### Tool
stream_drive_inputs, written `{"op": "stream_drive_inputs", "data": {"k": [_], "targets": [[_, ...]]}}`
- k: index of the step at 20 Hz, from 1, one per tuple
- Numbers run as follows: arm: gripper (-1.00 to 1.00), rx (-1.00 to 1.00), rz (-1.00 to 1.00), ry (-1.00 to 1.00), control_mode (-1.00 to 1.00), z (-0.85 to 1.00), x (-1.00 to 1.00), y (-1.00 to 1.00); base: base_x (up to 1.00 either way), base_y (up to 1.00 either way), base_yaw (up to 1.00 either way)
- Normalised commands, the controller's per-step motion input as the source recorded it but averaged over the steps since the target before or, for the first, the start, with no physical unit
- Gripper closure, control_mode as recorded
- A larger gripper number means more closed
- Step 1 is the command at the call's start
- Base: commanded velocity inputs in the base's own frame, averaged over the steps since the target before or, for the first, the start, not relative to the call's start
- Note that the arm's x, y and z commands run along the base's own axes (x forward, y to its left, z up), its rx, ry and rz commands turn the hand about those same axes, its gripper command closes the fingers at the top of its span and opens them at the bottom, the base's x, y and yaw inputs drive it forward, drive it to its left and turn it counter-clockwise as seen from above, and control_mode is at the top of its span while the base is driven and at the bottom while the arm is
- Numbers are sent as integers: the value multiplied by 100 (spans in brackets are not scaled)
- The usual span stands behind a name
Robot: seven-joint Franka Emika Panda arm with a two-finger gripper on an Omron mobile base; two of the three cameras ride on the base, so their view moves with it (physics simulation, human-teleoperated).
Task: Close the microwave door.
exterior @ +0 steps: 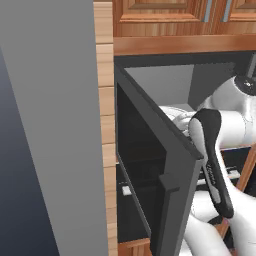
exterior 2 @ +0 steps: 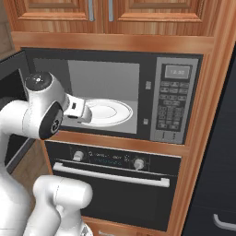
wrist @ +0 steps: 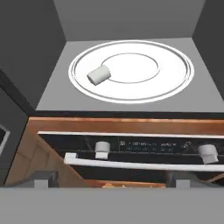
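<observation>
1. Microwave door (exterior: 150, 165), dark grey with a black glass window, stands swung wide open to the left of the cavity; its blocky handle (exterior: 169, 184) sits at the free edge, nearest the left base camera. In the right base view the door (exterior 2: 11, 76) shows as a dark panel at the left edge, behind the arm.
2. The microwave (exterior 2: 177, 99) is set in wooden cabinetry, below cupboard doors (exterior 2: 138, 11) and above a black oven (exterior 2: 120, 193) with a long silver bar handle (exterior 2: 110, 175) and two knobs.
3. Its light grey interior holds a white round turntable plate (wrist: 166, 72); a small white cylinder (wrist: 98, 75) lies on the plate's left part. A keypad (exterior 2: 167, 108) occupies the right face.
4. The white arm reaches in front of the open cavity, its hand just before the turntable in the right base view.
5. The gripper (wrist: 111, 180) looks down over the cavity floor and oven front; its two fingertips (wrist: 41, 178) stand well apart, released, with nothing between them.
6. The gripper is apart from the door.
</observation>
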Motion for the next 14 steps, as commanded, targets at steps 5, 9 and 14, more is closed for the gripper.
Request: {"op": "stream_drive_inputs", "data": {"k": [5, 9, 14], "targets": [[-100, 2, 0, -27, -100, 61, -100, 2, 0, 0, 0], [-100, 0, 0, -19, -100, 87, -100, 1, 0, 0, 0], [-100, 0, 0, -11, -100, 58, -100, 0, 0, 0, 0]]}}
